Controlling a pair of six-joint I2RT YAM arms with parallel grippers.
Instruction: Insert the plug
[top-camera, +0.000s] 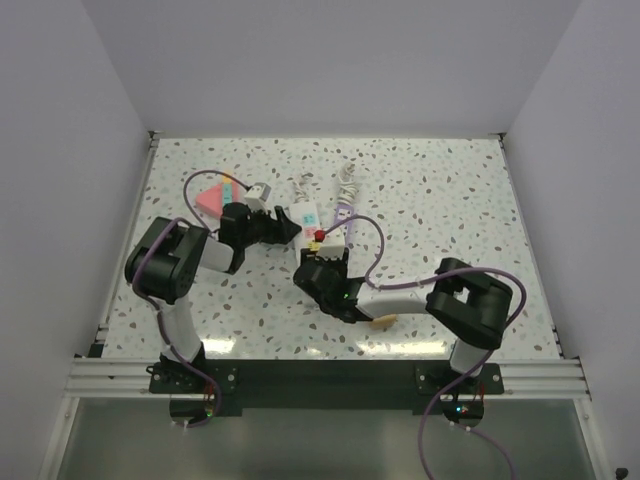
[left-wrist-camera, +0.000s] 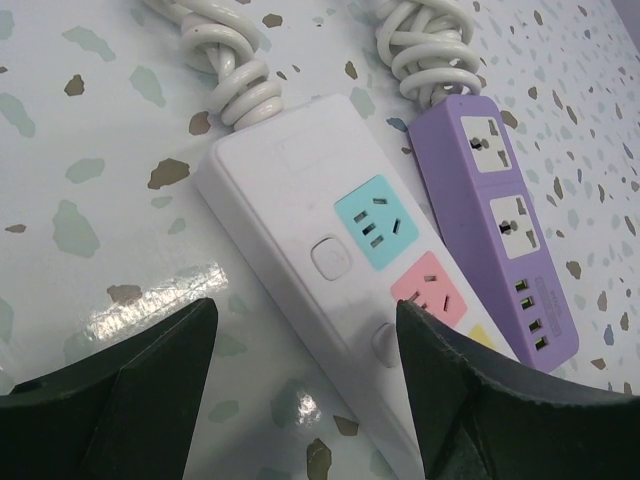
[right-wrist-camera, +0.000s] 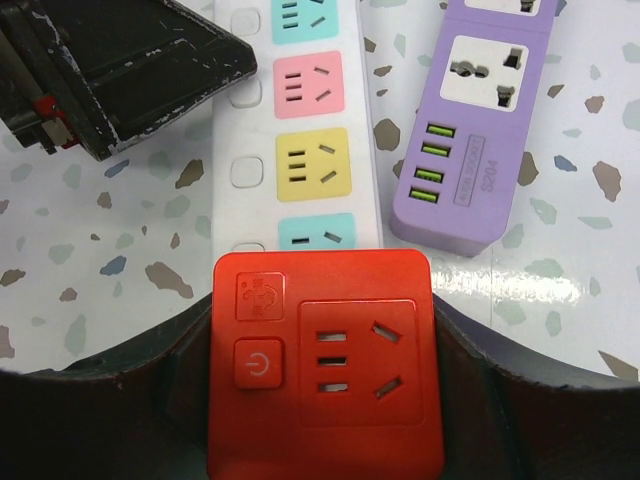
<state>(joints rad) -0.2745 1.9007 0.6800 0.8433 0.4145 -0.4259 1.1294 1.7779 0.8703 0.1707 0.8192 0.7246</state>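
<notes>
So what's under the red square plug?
The white plastic power strip with coloured sockets runs beneath the red square plug; its near end and any further sockets are hidden.

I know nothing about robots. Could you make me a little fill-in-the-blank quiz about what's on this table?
The right gripper grips a plug block coloured ____.
Beside the white power strip lies a second strip, coloured ____.
That strip's four small ports are ____.
The left gripper, open, holds ____.
Missing words: red; purple; green; nothing.
</notes>
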